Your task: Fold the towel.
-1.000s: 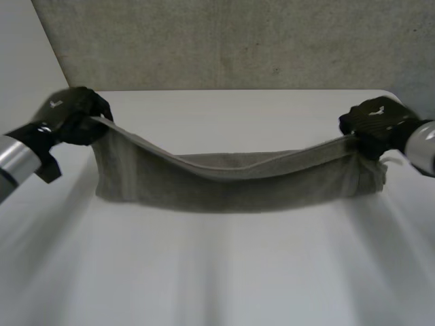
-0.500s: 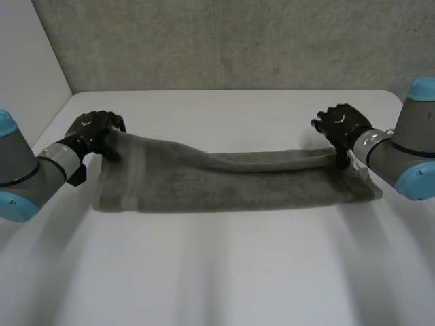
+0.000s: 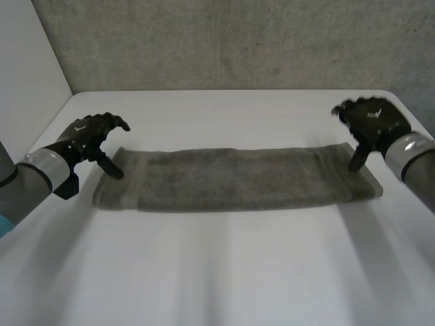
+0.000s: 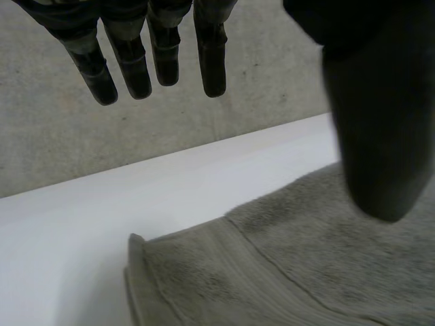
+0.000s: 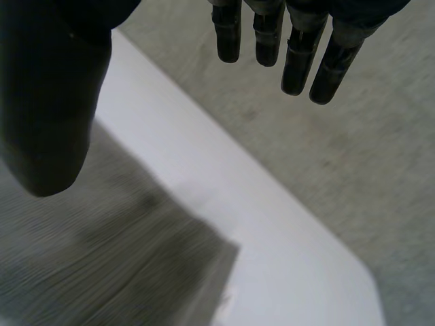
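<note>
- Folded grey towel (image 3: 238, 178) is being borne flat by the tabletop (image 3: 224, 272).
- Left hand (image 3: 90, 136) and right hand (image 3: 372, 122) are being held spread, empty, at its ends.

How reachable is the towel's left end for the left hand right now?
Probably yes: the left hand is open right at that end of the towel, with nothing between them.

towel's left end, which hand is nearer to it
Left. The left hand is open at that end of the towel; the right hand is open at the opposite end.
</note>
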`<state>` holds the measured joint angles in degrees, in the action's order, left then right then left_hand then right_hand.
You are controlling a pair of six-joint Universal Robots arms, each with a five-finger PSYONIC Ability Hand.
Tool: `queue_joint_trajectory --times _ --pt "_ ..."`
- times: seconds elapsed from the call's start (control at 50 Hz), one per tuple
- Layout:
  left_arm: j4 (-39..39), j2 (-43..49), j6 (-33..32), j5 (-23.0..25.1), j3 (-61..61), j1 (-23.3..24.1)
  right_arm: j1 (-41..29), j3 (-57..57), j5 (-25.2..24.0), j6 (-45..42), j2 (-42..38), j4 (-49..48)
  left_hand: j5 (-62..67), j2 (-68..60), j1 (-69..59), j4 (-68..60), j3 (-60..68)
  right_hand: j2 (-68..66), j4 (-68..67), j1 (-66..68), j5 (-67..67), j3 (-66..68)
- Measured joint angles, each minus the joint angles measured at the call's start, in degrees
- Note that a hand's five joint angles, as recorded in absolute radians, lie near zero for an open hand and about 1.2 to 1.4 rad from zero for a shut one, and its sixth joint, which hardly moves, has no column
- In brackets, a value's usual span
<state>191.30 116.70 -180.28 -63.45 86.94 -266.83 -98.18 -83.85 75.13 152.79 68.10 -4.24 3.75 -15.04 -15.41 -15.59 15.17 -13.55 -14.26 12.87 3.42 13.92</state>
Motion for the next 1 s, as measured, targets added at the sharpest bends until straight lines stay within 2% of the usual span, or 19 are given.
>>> queue_joint_trajectory --times 0.16,0.32,0.36,0.4,0.42,0.46,0.48,0.5,0.54,0.72,0.8,0.86,0.9,1.0 --pt "2.27 -3.73 -0.23 0.62 5.81 1.09 0.07 -8.65 -0.78 -2.44 -0.97 -0.48 0.00 0.00 0.00 0.00 0.00 -0.01 0.00 0.11 0.02 0.01" --pt "3.89 -3.95 -0.31 0.76 7.41 1.26 1.99 -8.37 -1.06 -7.81 -6.60 -2.22 0.26 0.00 0.00 0.00 0.01 -2.88 -2.05 3.98 3.79 2.35" --pt "4.10 -3.84 -0.33 0.82 7.61 1.17 2.97 -7.39 -1.12 -9.39 -8.87 -3.11 4.08 -2.90 -3.27 -2.50 2.76 -6.18 -5.11 7.11 6.82 5.73" --pt "4.17 -3.79 -0.36 0.88 7.84 1.08 3.77 -6.48 -1.13 -10.27 -10.44 -3.71 13.75 -12.36 -11.78 -11.64 12.00 -10.20 -9.08 10.74 10.72 9.43" --pt "4.21 -3.79 -0.37 0.97 8.02 1.02 4.33 -5.88 -1.13 -10.66 -11.34 -4.06 25.15 -23.93 -23.08 -23.23 23.42 -14.48 -13.81 14.73 15.28 14.05" --pt "4.34 -3.79 -0.40 1.19 8.29 0.92 5.14 -5.03 -1.13 -11.04 -12.44 -4.48 42.01 -41.26 -39.71 -40.51 40.37 -20.27 -19.37 20.53 20.36 19.73" --pt "4.38 -3.80 -0.40 1.29 8.37 0.89 5.37 -4.79 -1.13 -11.10 -12.70 -4.61 46.76 -46.00 -44.41 -45.32 45.11 -21.78 -20.56 22.06 21.81 20.96" --pt "4.48 -3.80 -0.41 1.71 8.61 0.84 5.95 -4.19 -1.13 -11.22 -13.37 -4.94 57.76 -56.72 -55.45 -56.15 56.16 -24.30 -23.40 24.76 24.49 23.83" --pt "4.69 -3.82 -0.42 2.61 8.83 0.74 6.77 -3.27 -1.13 -11.22 -14.20 -5.67 61.66 -61.51 -59.26 -61.58 61.23 -28.43 -27.70 29.08 28.54 28.08" --pt "4.90 -3.95 -0.27 5.00 9.07 0.78 7.56 -1.40 -1.25 -10.56 -16.28 -8.55 61.15 -60.33 -59.05 -60.20 60.14 -37.74 -36.62 38.45 37.24 37.12" --pt "4.89 -4.05 -0.21 5.18 9.30 0.85 7.54 -0.83 -1.36 -10.52 -17.10 -8.83 46.65 -44.72 -44.73 -44.58 44.79 -37.63 -36.66 38.32 37.33 37.13" --pt "4.88 -4.17 -0.18 5.19 9.57 0.83 7.50 -0.66 -1.29 -10.51 -17.44 -8.63 38.20 -36.61 -36.30 -36.63 37.32 -32.09 -31.57 32.75 32.12 31.71" --pt "4.88 -4.23 -0.17 5.17 9.71 0.79 7.50 -0.69 -1.15 -10.47 -17.44 -8.41 28.10 -26.82 -26.35 -26.88 27.51 -27.74 -27.14 28.60 27.27 27.13" --pt "4.87 -4.29 -0.16 5.11 9.84 0.62 7.46 -1.06 -0.99 -10.37 -17.13 -8.05 22.58 -22.67 -21.40 -22.16 22.71 -28.46 -28.21 29.78 29.11 28.41"
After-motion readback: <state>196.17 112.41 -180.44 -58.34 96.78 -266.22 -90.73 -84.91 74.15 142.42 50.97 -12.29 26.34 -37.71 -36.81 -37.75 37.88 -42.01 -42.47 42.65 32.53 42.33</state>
